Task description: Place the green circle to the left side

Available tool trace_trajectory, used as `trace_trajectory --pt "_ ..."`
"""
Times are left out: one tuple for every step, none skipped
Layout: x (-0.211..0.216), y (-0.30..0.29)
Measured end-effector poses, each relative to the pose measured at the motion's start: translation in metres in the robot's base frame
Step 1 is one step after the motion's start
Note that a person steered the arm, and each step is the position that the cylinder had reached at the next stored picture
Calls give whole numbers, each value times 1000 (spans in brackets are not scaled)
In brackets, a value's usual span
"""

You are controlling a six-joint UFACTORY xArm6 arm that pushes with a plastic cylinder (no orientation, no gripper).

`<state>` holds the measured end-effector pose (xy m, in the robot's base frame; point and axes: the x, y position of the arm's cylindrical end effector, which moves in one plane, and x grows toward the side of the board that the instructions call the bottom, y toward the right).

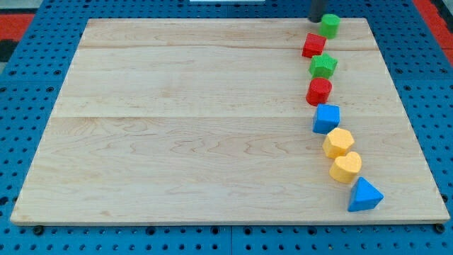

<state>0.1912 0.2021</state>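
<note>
At the view's top right, near the far edge of the wooden bench point(212, 127), sits the green circle point(329, 25), a small round green block. Just to its left and slightly above, my tip point(316, 19) shows only as a dark stub entering from the top edge; it looks to be touching the circle or just beside it, and I cannot tell which. There is no claw on this arm, only the rod, so nothing is apart or clamped.

Below the circle, a line of blocks runs down the right side of the bench: a red block point(313, 45), a green star-like block point(323, 66), a second red block point(319, 91), a blue block point(326, 118), two yellow blocks point(338, 142) point(346, 168), and a blue triangle point(364, 196) nearest the view's bottom. The first red block is just beside the circle.

I judge the task barely begun: the circle stands far on the right. My tip is on the wrong side for a leftward push. The next move calls for bringing it round to the circle's right, then sliding left along the top, above the red block.
</note>
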Motion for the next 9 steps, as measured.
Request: trace_trajectory --pt "0 51" --pt "1 109" --pt "18 123" --pt "45 105" --pt "54 56" --pt "40 23" --pt "15 48" --pt "0 58" --pt "9 55"
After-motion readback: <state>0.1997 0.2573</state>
